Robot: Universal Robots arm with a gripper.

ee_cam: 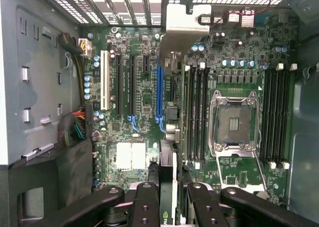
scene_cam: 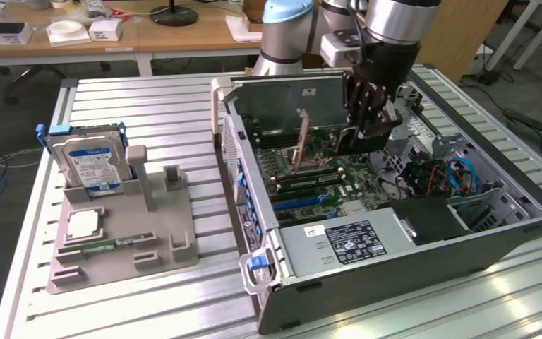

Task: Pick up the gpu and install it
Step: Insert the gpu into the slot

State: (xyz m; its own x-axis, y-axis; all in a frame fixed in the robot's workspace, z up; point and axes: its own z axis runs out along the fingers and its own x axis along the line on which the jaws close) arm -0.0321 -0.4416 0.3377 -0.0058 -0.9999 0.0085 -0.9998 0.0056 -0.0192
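A: Holding the gpu [ee_cam: 169,87] edge-on over the motherboard [ee_cam: 239,62], gripper [ee_cam: 168,194] clamped on the card's upper edge. Arm is inside the open PC case [scene_cam: 525,219].

B: Where does the card sit relative to the slots?

A: In the wrist view it stands upright, just beside the blue slot [ee_cam: 159,95], its pale bracket end [ee_cam: 182,22] toward the rear vents. Can't tell if it touches the slot (card hides the contact line).

B: Fingers [ee_cam: 144,204]?

A: Both pressed against the card, one on each face.

B: Rest of the table?

A: Case lies on its side toward the table's edge at the exterior view's right. Grey fixture [scene_cam: 125,240] sits toward the opposite edge, carrying the hard drive [scene_cam: 87,162] upright, the CPU [scene_cam: 82,224] flat, and the memory stick [scene_cam: 106,245] flat near it. All well apart from the arm.
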